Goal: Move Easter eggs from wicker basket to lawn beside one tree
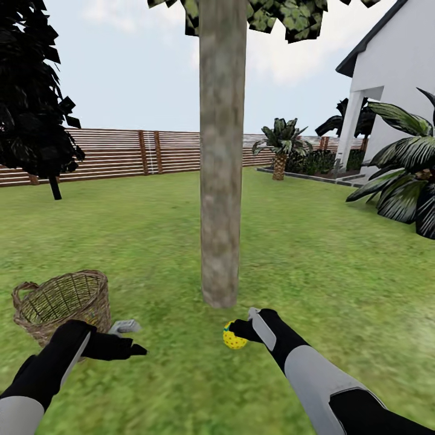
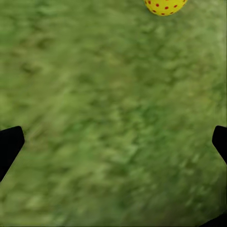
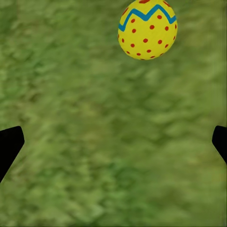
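Note:
One yellow Easter egg with red dots and a blue zigzag lies on the lawn at the foot of the tree, just in front of its trunk. My right gripper hovers right at the egg, fingers spread wide; in the right wrist view the egg rests on grass beyond the open gripper. The wicker basket stands at the near left, and I see no egg inside it. My left gripper is open beside the basket, over bare grass, with an egg at the frame edge.
A black conifer stands at the far left before a wooden fence. Palms and a white house lie to the right. Open grass stretches around the trunk on both sides.

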### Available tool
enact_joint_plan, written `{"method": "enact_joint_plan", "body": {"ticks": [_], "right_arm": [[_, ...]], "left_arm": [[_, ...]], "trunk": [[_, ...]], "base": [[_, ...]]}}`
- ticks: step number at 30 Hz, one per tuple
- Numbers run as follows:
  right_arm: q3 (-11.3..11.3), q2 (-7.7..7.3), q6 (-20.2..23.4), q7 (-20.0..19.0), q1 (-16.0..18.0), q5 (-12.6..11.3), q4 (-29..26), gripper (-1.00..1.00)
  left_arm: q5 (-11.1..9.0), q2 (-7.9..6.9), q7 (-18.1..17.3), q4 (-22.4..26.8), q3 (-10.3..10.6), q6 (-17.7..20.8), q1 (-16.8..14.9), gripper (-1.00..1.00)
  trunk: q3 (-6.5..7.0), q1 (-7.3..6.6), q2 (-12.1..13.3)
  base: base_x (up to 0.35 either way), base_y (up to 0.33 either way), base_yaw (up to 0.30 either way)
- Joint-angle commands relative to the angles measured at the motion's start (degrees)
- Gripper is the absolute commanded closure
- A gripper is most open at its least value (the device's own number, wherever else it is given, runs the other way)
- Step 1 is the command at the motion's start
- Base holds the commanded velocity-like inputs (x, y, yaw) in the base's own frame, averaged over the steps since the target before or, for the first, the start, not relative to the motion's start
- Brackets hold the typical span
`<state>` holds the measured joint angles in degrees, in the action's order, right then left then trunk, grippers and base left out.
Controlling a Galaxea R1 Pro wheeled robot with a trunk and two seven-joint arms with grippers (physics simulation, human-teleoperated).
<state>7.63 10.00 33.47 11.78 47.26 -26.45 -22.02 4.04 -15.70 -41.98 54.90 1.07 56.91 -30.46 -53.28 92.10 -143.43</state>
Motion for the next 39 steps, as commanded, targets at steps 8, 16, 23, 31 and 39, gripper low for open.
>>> {"method": "enact_joint_plan", "body": {"ticks": [8, 16, 23, 31, 39], "right_arm": [[0.4, 0.00, 0.2, 0.6, 0.0, -0.5, -0.1, -1.00], [0.4, 0.00, 0.0, 0.6, 0.0, -0.5, -0.1, -1.00], [0.4, 0.00, -0.1, 0.7, 0.0, -0.5, -0.1, -1.00], [0.4, 0.00, -0.3, 0.7, 0.0, -0.6, -0.1, -1.00], [0.4, 0.00, -0.5, 0.7, 0.0, -0.6, -0.1, -1.00]], "left_arm": [[0.4, -0.02, 0.3, 0.7, 0.1, -0.3, 0.0, -1.00], [0.4, -0.03, 0.2, 4.3, -1.7, 0.0, 0.0, -1.00], [0.5, -0.07, 0.2, 5.0, -2.0, 0.2, 0.0, -1.00], [0.7, -0.11, 0.2, 5.2, -2.0, 0.2, 0.0, -1.00], [0.9, -0.20, 0.2, 5.2, -2.0, 0.3, 0.0, -1.00]], "trunk": [[-0.06, -0.01, 0.0], [0.12, -0.01, 0.0], [0.89, -0.06, 0.0], [3.00, -0.27, 0.1], [4.72, -0.86, 1.0]], "base": [[0.000, 0.010, 0.000], [0.000, 0.226, 0.111], [0.000, 0.064, 0.233], [0.000, 0.003, 0.220], [0.000, 0.000, 0.028]]}}
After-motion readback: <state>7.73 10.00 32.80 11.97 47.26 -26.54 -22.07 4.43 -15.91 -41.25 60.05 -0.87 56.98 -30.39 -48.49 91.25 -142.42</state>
